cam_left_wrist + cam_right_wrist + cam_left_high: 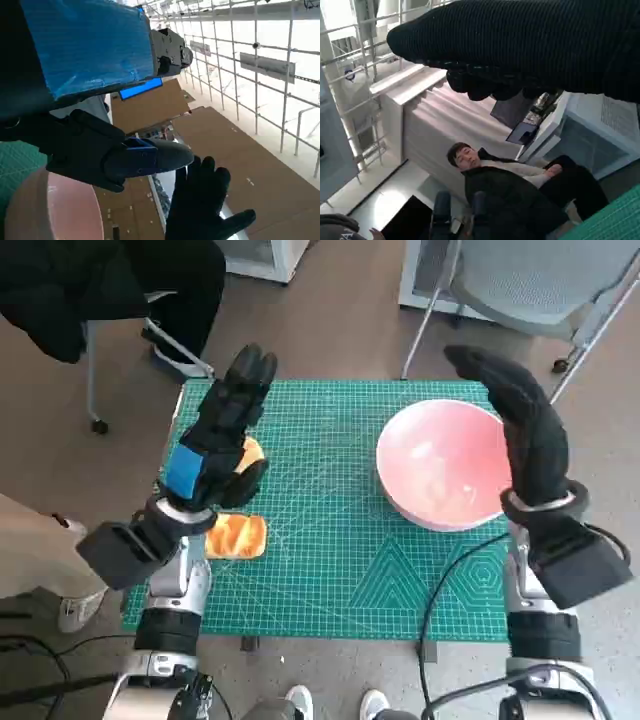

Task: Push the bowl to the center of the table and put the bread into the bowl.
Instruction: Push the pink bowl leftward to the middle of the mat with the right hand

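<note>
- Small table [330, 570] covered by a green cutting mat with a white grid (triangle pattern along the near edge).
- Pink bowl [440, 465] on the mat, far right.
- Bread [236, 535] on the mat at the left edge, partly hidden.

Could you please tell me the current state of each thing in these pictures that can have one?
bowl: upright, empty, on the mat's right side, not centred.
bread: on the mat beside the left forearm, not in the bowl.
left hand: raised above the mat, holding nothing.
right hand: upright beside the bowl's right rim, holding nothing.
</note>
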Robot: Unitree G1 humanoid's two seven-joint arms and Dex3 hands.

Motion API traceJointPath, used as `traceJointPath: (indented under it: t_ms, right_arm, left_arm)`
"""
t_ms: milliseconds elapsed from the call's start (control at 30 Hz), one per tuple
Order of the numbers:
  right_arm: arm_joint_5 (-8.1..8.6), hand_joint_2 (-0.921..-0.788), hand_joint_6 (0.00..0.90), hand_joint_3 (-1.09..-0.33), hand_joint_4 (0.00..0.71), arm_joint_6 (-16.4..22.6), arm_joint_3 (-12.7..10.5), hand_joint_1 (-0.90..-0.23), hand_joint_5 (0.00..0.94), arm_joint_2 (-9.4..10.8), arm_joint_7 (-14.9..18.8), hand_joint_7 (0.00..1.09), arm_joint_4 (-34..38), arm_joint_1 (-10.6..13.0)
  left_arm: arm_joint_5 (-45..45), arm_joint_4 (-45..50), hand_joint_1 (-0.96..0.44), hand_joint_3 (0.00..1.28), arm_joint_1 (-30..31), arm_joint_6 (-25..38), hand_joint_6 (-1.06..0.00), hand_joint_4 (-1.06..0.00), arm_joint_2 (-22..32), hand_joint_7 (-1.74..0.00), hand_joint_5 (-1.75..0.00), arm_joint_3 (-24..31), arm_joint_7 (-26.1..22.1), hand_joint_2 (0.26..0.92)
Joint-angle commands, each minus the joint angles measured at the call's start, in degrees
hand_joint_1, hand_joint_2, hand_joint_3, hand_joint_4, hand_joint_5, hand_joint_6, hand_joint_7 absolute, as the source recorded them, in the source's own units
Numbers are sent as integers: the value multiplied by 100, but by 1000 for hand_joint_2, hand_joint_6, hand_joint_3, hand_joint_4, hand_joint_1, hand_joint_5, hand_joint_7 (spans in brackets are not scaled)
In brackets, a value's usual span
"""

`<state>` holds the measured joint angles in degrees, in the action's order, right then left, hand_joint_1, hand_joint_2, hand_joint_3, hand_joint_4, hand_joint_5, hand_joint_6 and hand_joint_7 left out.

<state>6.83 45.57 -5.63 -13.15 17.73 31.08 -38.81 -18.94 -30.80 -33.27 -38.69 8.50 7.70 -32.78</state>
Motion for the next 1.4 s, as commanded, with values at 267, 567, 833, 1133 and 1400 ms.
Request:
traceJointPath:
  t_ms: [267,567,833,1133,1400]
  right_arm:
    - [119,-921,-1,-775,192,-224,1,-672,0,1,86,487,-72,67]
    - [30,-921,0,-771,194,-155,-13,-685,1,0,15,487,-74,86]
    - [-4,-921,0,-770,195,-179,-18,-678,1,4,-17,487,-100,109]
    - [-37,-921,0,-769,195,-181,-27,-677,1,-9,-47,488,-154,164]
    - [-94,-921,0,-768,194,-172,-44,-694,1,-52,-93,489,-219,228]
  left_arm:
    - [57,7,-733,475,-242,40,-149,-56,11,-44,0,-2,19,921]
    - [128,-118,-724,477,-333,-72,-141,-55,32,-45,-1,-3,-13,921]
    - [156,-215,-722,475,-370,-154,-136,-57,46,-46,-2,-7,-44,921]
    - [170,-235,-721,475,-364,-172,-134,-57,61,-50,-2,-7,-61,921]
    - [154,-233,-724,476,-336,-155,-132,-57,60,-53,-2,-7,-77,921]
